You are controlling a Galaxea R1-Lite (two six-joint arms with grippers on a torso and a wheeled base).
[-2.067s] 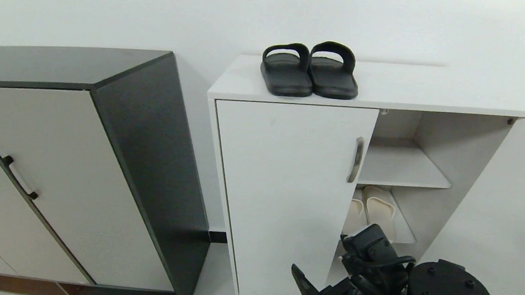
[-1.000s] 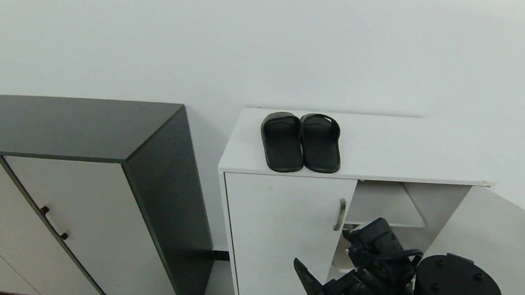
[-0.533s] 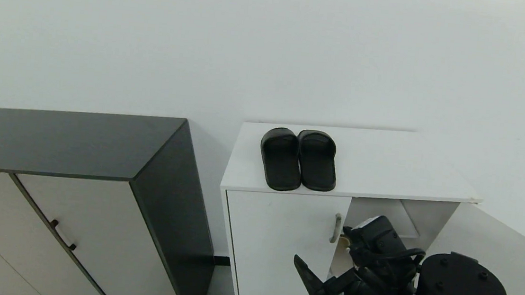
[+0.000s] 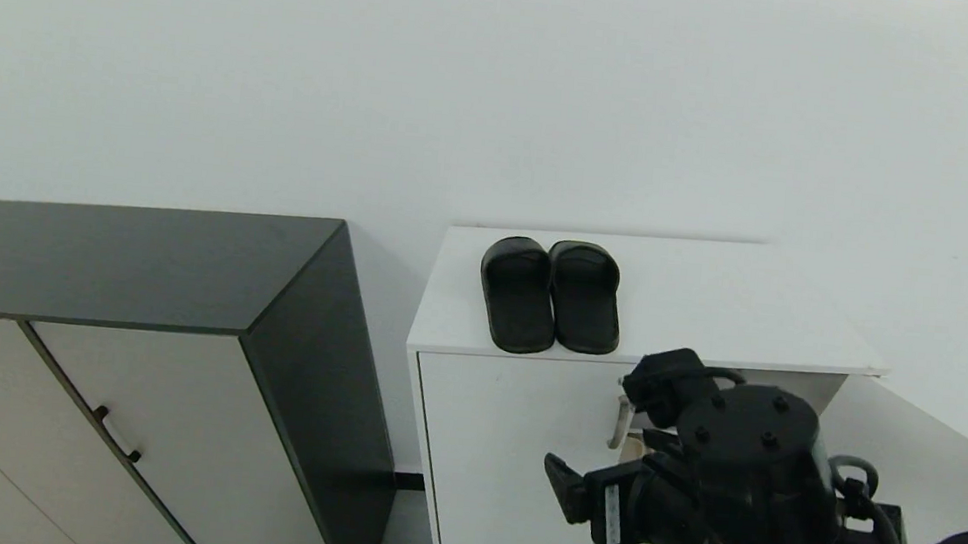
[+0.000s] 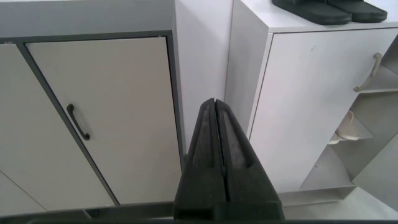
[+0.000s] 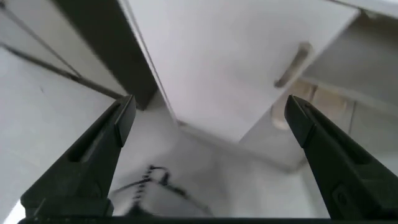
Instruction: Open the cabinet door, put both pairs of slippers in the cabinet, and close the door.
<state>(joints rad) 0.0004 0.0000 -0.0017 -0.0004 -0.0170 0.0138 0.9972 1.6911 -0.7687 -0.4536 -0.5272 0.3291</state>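
A pair of black slippers (image 4: pixel 550 295) lies on top of the white cabinet (image 4: pixel 708 309), toes away from me; the left wrist view has the black slippers (image 5: pixel 329 7) at its edge. The cabinet's left door (image 4: pixel 503 458) is closed, with a metal handle (image 4: pixel 618 422). Its right side stands open, with cream slippers (image 5: pixel 351 127) on a lower shelf. My right gripper (image 6: pixel 209 107) is open, low before the handle (image 6: pixel 292 65), holding nothing. My left gripper (image 5: pixel 214 106) is shut and empty, well back from the cabinets.
A dark grey cabinet (image 4: pixel 143 260) with pale doors and black handles (image 5: pixel 78 121) stands left of the white one, a narrow gap between them. The opened white door (image 4: pixel 925 442) angles out at the right. My right arm (image 4: pixel 737 478) covers the opening's lower part.
The head camera has risen, so the cabinets sit lower in view and the top shows from above. In the last half second my right arm has turned in front of the opening.
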